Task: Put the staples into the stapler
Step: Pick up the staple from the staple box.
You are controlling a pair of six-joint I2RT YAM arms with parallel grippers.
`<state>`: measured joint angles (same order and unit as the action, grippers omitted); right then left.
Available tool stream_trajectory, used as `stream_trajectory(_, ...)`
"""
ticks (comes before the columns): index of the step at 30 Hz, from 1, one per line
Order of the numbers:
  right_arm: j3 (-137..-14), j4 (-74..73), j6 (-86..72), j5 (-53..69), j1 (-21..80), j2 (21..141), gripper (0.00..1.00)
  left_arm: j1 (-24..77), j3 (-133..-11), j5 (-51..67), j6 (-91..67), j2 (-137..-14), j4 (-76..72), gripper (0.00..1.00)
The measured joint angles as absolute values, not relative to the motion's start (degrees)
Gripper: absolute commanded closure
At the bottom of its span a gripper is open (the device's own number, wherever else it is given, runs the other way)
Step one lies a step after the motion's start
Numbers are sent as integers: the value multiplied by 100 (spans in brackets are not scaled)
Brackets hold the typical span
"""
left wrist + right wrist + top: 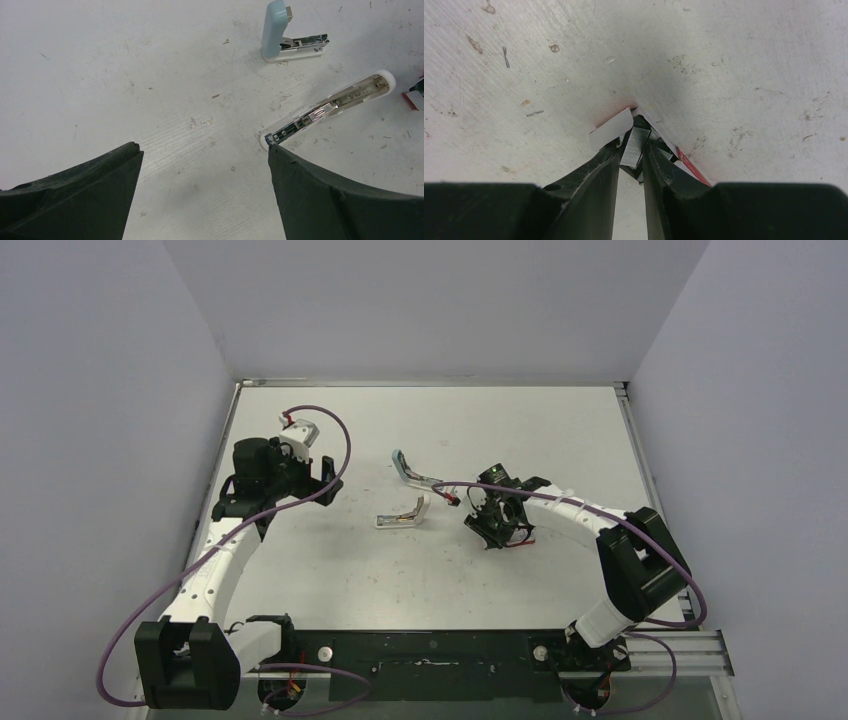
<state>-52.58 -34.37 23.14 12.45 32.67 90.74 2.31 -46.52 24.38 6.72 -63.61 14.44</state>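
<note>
The right gripper (632, 150) has its fingers (594, 182) pinched almost together on a strip of staples (636, 137) at the mouth of the opened red-and-white box (611, 131) on the table (724, 60). Its arm bends in leftward, wrist tipped down. The left gripper (201, 146) hovers above the table with its fingers spread wide and holding nothing, near the open white stapler (345, 97) and the light-blue stapler (275, 30).
</note>
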Motion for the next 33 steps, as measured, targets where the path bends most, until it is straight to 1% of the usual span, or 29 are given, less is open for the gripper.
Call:
stream_trajectory(6, -5258, -3437, 2316, 1262, 3271, 9072, 73, 233, -4652, 2438, 672, -6366, 1444, 3)
stream_trajectory(15, -5258, -3441, 2329, 1286, 3273, 9041, 63, 252, -4652, 2434, 672, -6375, 1444, 3)
stream_trajectory(17, -5258, -3441, 2331, 1282, 3273, 9035, 63, 257, -4652, 2434, 672, -6381, 1444, 4)
stream_trajectory(21, -5258, -3441, 2331, 1258, 3273, 9030, 67, 259, -4652, 2427, 672, -6386, 1444, 4)
stream_trajectory(33, -5258, -3444, 2331, 1288, 3273, 9021, 68, 270, -4654, 2425, 676, -6388, 1444, 3)
